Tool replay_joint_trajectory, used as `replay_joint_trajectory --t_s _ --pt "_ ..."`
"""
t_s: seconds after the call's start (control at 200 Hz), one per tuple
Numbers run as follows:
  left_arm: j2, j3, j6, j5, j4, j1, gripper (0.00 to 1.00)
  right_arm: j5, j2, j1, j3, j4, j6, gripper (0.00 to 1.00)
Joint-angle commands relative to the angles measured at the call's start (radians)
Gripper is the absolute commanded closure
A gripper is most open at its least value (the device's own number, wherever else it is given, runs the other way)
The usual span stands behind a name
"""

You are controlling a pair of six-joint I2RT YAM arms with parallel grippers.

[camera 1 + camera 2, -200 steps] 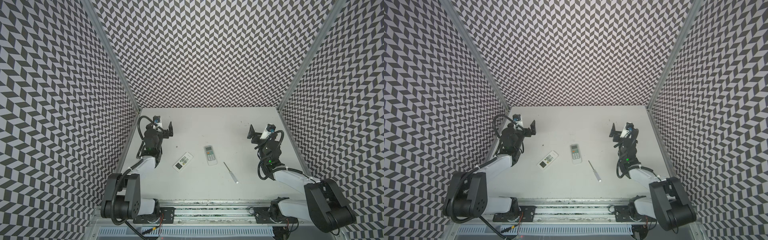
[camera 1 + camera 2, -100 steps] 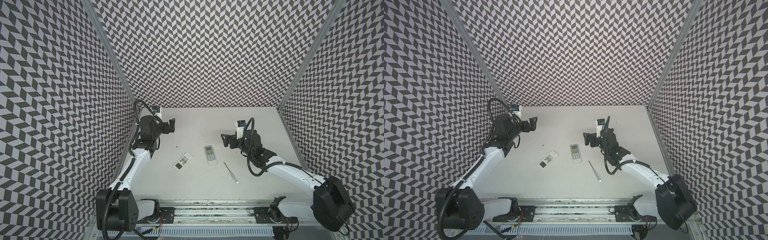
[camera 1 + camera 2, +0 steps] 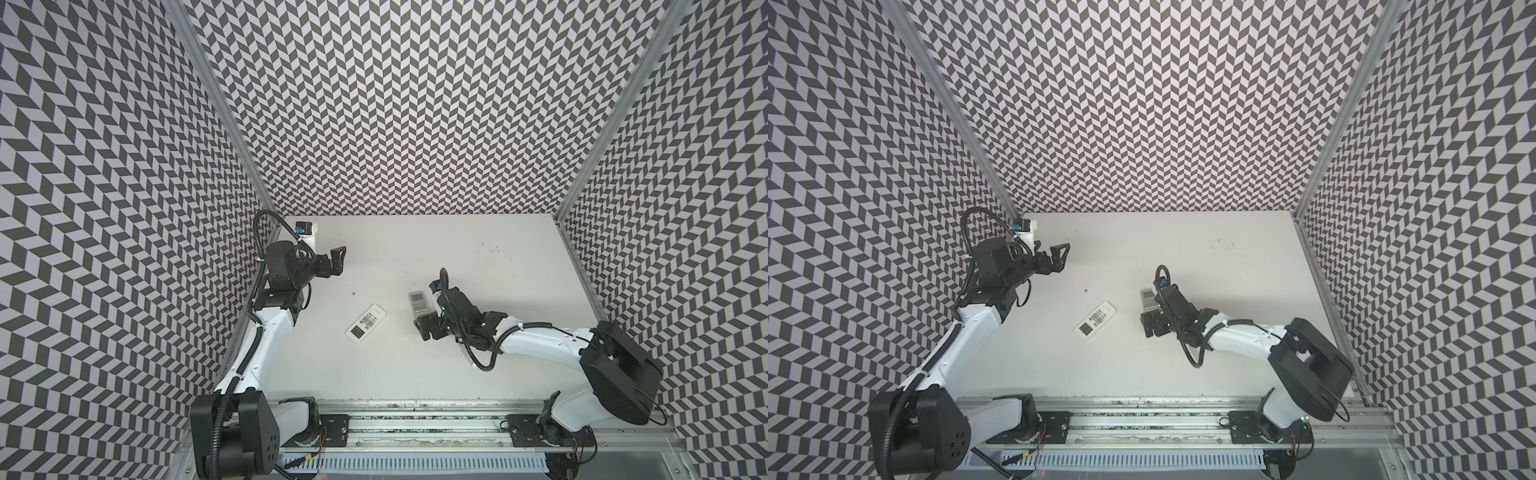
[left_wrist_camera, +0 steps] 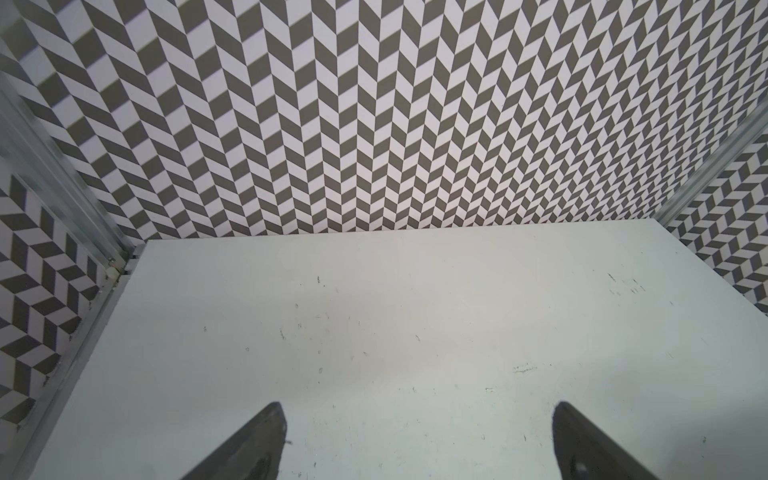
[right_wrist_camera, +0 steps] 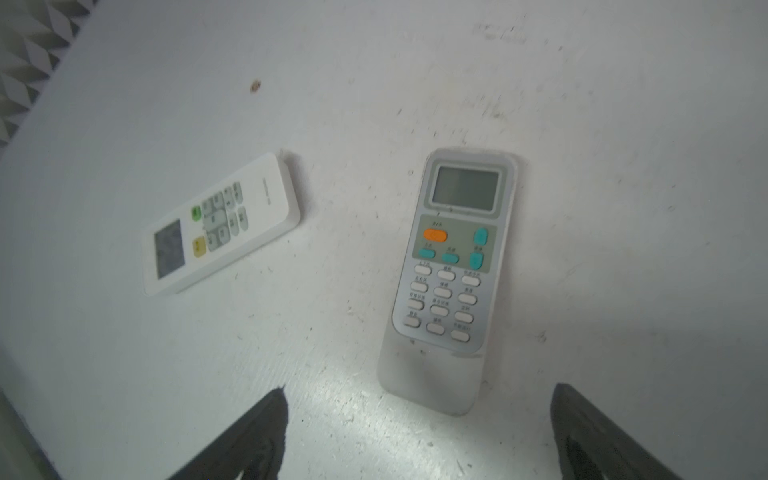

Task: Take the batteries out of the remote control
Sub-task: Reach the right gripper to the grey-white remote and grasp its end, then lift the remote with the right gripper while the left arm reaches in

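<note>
Currently my right gripper (image 3: 426, 330) hangs at the near end of the grey remote (image 5: 453, 266), fingers spread wide to straddle it. It and the white remote (image 5: 220, 224) beside it lie buttons-up, so the batteries are hidden, presumably underneath. My left gripper (image 4: 417, 409), fingers apart, hovers well away over bare table (image 4: 415, 291).

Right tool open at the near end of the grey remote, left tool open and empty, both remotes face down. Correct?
No: both remotes lie face up; the right wrist view shows screens and buttons on the grey remote and white remote. The rest holds: right tool open at the grey one's near end, left tool open and empty.
</note>
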Motion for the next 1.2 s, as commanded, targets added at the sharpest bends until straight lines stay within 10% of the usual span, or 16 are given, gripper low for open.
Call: replay_joint_trajectory --t_s 0.0,0.641,1.197 --pt "-0.021 -0.006 -0.015 0.050 0.024 0.021 0.00 0.070 0.059 0.034 0.075 -0.046 -0.011 0.05" --pt "-0.046 -0.021 0.017 0.089 0.024 0.078 0.00 0.196 0.231 0.064 0.152 -0.078 -0.040 0.09" --pt "-0.078 -0.005 0.106 0.138 -0.027 0.094 0.00 0.196 0.248 0.014 0.125 -0.006 -0.097 0.46"
